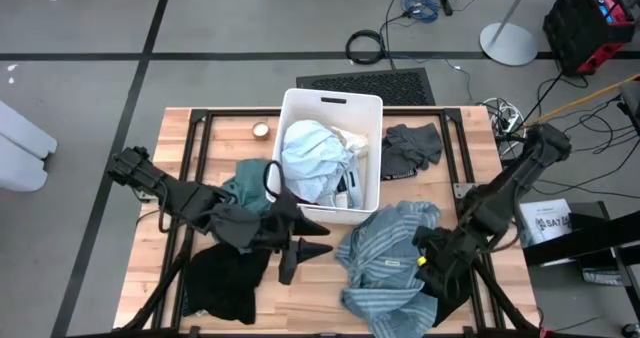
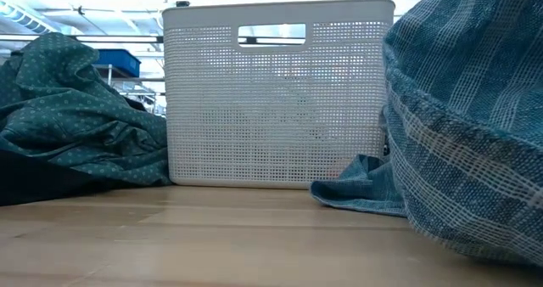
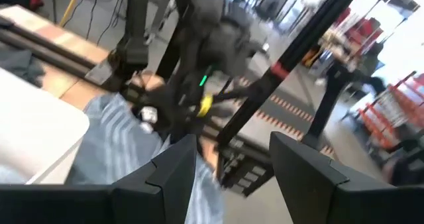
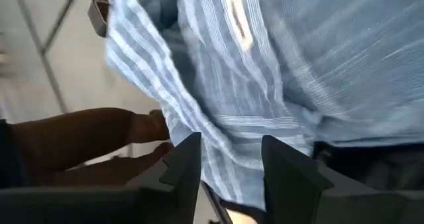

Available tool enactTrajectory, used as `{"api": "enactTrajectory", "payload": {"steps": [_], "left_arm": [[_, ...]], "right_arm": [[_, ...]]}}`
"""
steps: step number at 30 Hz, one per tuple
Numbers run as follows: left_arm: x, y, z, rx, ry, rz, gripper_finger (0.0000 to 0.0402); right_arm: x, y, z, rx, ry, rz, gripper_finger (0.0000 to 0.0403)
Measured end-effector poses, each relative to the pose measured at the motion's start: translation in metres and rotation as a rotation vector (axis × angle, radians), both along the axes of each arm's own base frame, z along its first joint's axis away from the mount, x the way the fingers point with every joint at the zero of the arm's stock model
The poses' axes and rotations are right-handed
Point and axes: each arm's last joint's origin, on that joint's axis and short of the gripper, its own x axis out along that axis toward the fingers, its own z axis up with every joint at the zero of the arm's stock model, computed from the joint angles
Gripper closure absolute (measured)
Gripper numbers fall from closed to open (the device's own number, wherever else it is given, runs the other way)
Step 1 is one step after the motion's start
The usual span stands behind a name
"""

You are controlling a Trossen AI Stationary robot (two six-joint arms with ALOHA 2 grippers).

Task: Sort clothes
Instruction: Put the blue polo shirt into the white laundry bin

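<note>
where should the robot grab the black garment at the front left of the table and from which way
Judging by the high view, pinch the black garment at its raised folds near the middle, coming straight down. It lies flat and crumpled on the table, and the left end effector, open, is right beside it.

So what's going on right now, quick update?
Left tool open, empty, beside the white bin. Right tool open over the striped shirt. Nothing blocking.

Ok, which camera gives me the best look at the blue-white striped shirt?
The high view: most of the striped shirt shows, spread beside the white bin. The low view shows only its bulging side, the right wrist view a close patch above the right gripper, the left wrist view one corner.
</note>
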Motion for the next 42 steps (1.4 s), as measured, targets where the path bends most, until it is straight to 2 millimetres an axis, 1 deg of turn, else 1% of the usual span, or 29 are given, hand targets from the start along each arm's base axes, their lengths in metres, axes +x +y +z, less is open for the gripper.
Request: {"api": "enactTrajectory", "payload": {"steps": [2,5,7,8,10,12,13,15,16,19,21,24,27,31,34,37,42], "left_arm": [[0.001,0.0,0.004,-0.019,-0.034,0.002,0.0201],[0.002,0.001,0.008,-0.036,-0.078,0.038,0.0201],[0.002,0.002,0.01,-0.049,-0.101,0.093,0.0201],[0.002,0.003,0.01,-0.061,-0.106,0.124,0.0201],[0.004,0.004,0.009,-0.073,-0.109,0.187,0.0201],[0.007,0.004,0.006,-0.076,-0.108,0.236,0.0201],[0.01,0.003,0.003,-0.085,-0.109,0.26,0.0201],[0.017,0.001,-0.003,-0.107,-0.103,0.301,0.0201],[0.021,0.0,-0.007,-0.126,-0.097,0.314,0.0201],[0.033,-0.003,-0.02,-0.182,-0.073,0.338,0.0201],[0.041,-0.007,-0.03,-0.213,-0.055,0.349,0.0201],[0.049,-0.012,-0.04,-0.251,-0.048,0.357,0.0201],[0.054,-0.015,-0.042,-0.29,-0.072,0.354,0.0201],[0.057,-0.013,-0.043,-0.243,-0.071,0.35,0.0201],[0.059,-0.008,-0.043,-0.215,-0.07,0.348,0.0201],[0.062,-0.005,-0.043,-0.218,-0.052,0.282,0.0201],[0.064,-0.005,-0.044,-0.218,-0.026,0.172,0.0201]], "right_arm": [[-0.001,0.003,-0.022,0.056,-0.033,-0.004,0.0259],[-0.002,0.001,-0.05,0.099,-0.058,-0.02,0.0259],[-0.005,-0.002,-0.064,0.089,-0.05,-0.032,0.0259],[-0.006,-0.003,-0.069,0.08,-0.044,-0.034,0.026],[-0.006,-0.004,-0.071,0.065,-0.049,-0.041,0.0268],[-0.005,-0.004,-0.07,0.057,-0.071,-0.018,0.0293],[-0.005,-0.003,-0.069,0.055,-0.089,-0.001,0.0315],[-0.002,0.0,-0.066,0.059,-0.145,0.046,0.037],[-0.001,0.001,-0.064,0.063,-0.183,0.074,0.0385],[0.003,0.005,-0.058,0.08,-0.273,0.13,0.0398],[0.002,0.004,-0.055,0.074,-0.296,0.151,0.0401],[-0.003,0.0,-0.058,0.052,-0.23,0.148,0.0394],[-0.008,-0.005,-0.058,0.031,-0.182,0.148,0.0384],[-0.015,-0.015,-0.054,0.012,-0.145,0.127,0.0356],[-0.019,-0.02,-0.051,0.01,-0.127,0.091,0.0324],[-0.019,-0.022,-0.051,-0.022,-0.152,0.049,0.0281],[-0.013,-0.02,-0.06,-0.057,-0.12,0.032,0.0204]]}}
